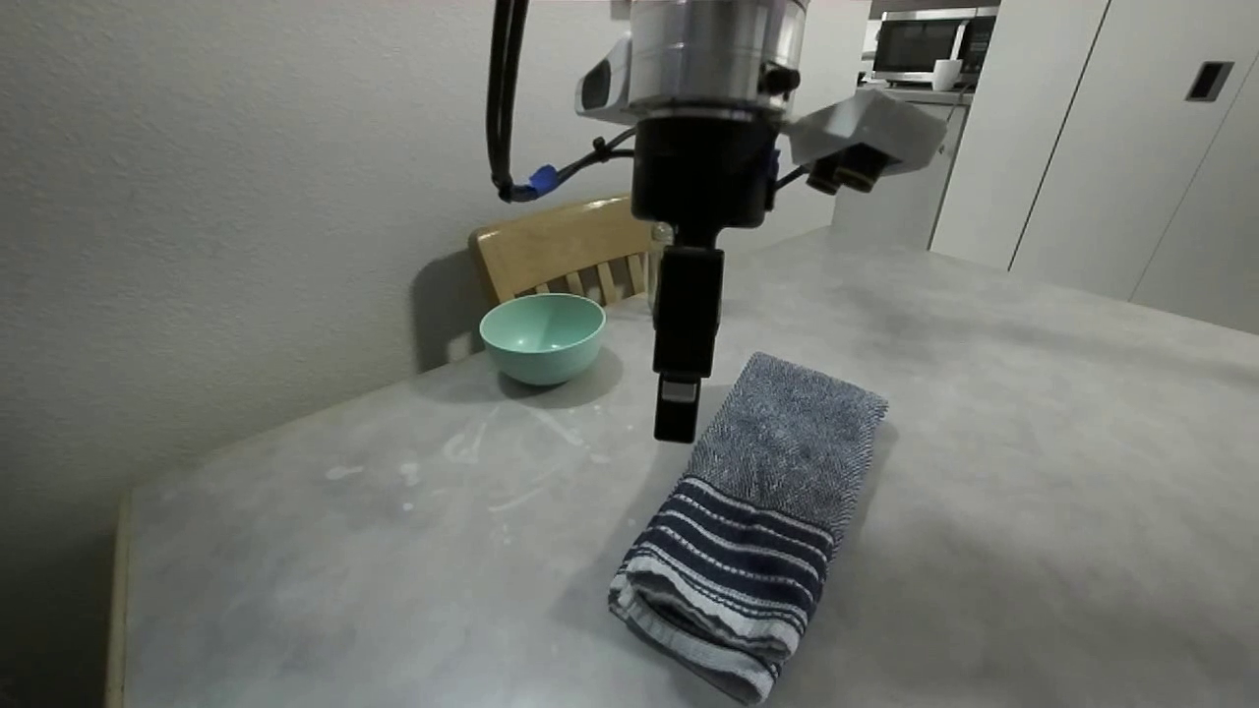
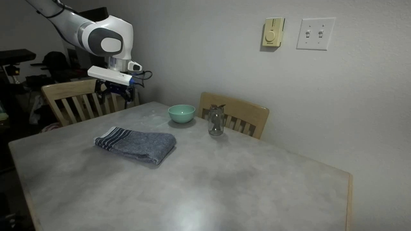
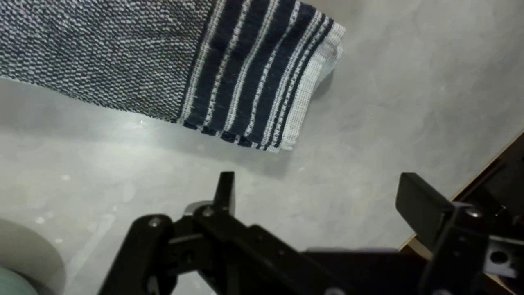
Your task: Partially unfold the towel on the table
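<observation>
The grey-blue terry-cloth towel point(image 1: 762, 497), banded navy and white at one end, lies folded into an oblong on the light grey, concrete-looking matte table point(image 2: 224, 183); at the striped end the white hem layers part slightly. The black two-fingered gripper point(image 3: 319, 184) hangs above the table near that end, apart from the cloth, its jaws wide and nothing between them. The step in hand appears to be the approach to the hem. Done well, it brings the fingers to the parted layers, admits one finger into the gap, and pinches the upper ply alone; a low, slow pull should then leave the lower ply lying. Farther out stand a round teal bowl point(image 1: 544, 339) and a clear glass jar point(image 2: 216, 125), both to be kept outside the sweep.
</observation>
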{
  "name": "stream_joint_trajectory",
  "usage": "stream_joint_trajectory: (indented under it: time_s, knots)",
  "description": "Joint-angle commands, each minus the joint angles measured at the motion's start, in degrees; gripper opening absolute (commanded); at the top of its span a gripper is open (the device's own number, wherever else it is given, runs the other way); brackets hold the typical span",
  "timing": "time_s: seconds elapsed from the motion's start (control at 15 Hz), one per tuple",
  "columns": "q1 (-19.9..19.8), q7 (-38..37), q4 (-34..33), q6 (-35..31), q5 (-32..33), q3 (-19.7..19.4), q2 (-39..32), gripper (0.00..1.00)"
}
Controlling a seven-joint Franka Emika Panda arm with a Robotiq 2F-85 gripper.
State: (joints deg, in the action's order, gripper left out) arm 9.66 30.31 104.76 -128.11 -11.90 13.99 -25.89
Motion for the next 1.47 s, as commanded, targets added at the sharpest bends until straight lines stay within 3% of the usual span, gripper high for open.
stream_joint_trajectory:
  time_s: [0.0,0.27,0.4,0.47,0.67,1.07,1.4]
  knots:
    - [2.09,-10.33,-0.66,-0.55,3.5,-1.02,-0.78,1.0]
    - [10.32,-30.08,-1.57,-1.24,11.0,-6.33,-1.4,1.0]
    - [11.91,-38.78,-1.85,0.02,16.06,-6.54,-1.46,1.0]
    - [9.48,-33.7,-0.59,-0.54,13.45,-4.39,-0.47,1.0]
    - [10.98,-38.66,-0.62,-0.51,15.69,-4.81,-0.48,1.0]
    - [10.26,-34.84,-4.24,-0.89,13.9,-2.85,-5.73,1.0]
    - [10.96,-37.43,-5.31,0.6,14.48,-3.72,-8.99,1.0]
